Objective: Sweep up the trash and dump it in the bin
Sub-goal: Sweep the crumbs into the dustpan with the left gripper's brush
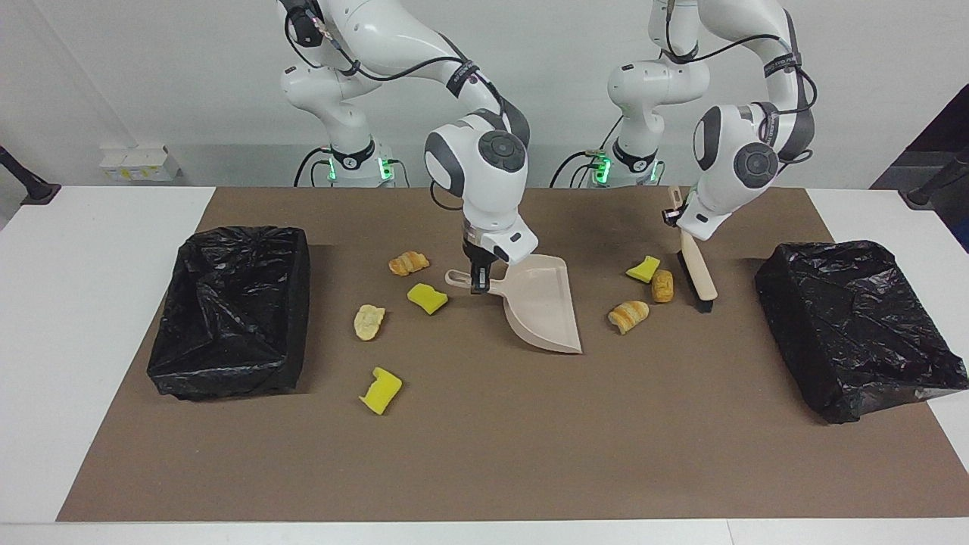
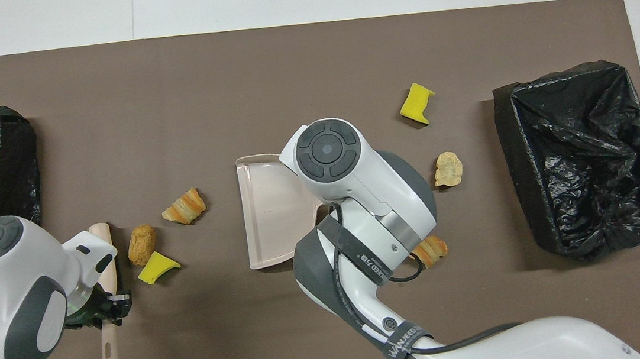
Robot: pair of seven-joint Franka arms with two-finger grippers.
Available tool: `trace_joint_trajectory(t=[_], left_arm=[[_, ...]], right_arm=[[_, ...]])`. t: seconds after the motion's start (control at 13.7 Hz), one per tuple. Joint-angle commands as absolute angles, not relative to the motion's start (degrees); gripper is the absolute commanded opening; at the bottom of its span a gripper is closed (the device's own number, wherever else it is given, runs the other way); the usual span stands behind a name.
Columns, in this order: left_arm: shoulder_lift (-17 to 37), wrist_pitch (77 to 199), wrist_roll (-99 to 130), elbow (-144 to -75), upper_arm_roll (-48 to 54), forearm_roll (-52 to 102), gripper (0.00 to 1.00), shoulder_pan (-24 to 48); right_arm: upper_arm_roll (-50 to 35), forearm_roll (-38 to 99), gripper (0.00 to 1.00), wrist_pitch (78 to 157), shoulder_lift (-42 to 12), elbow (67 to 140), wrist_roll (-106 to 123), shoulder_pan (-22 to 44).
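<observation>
My right gripper (image 1: 477, 281) is shut on the handle of the beige dustpan (image 1: 541, 303), which rests on the mat with its mouth toward the left arm's end; it also shows in the overhead view (image 2: 268, 208). My left gripper (image 1: 676, 216) is shut on the beige brush (image 1: 698, 274), head down beside three pieces of trash: a yellow sponge chunk (image 1: 644, 269), a brown roll (image 1: 662, 285) and a croissant (image 1: 628, 315). Toward the right arm's end lie a croissant (image 1: 409, 263), a sponge chunk (image 1: 427, 297), a pale bread piece (image 1: 369, 321) and another sponge chunk (image 1: 381, 390).
A black-lined bin (image 1: 235, 310) stands at the right arm's end of the brown mat, and another (image 1: 855, 325) at the left arm's end. In the overhead view my right arm hides one sponge chunk and part of a croissant (image 2: 431, 249).
</observation>
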State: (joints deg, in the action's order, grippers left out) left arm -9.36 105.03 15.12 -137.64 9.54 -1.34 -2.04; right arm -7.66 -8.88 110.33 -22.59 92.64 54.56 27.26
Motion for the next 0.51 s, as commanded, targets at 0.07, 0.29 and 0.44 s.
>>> trace_joint_trajectory(t=[0.07,0.29,0.44], left_arm=[[-8.71,112.48,25.21,-140.54,8.96,4.20,0.00,6.05],[-7.74,117.76,26.54,-140.10,8.97,11.05,0.00,8.86],[-4.77,120.58,26.89,-138.09,9.05,15.36,0.00,10.97]], right_arm=[[-8.09,-10.37,0.00,112.15,-22.59,93.43,56.78,26.46],[-8.09,-10.55,0.00,113.54,-23.46,93.51,57.04,26.19],[-8.09,-10.72,0.00,113.82,-23.55,93.52,56.95,26.19]])
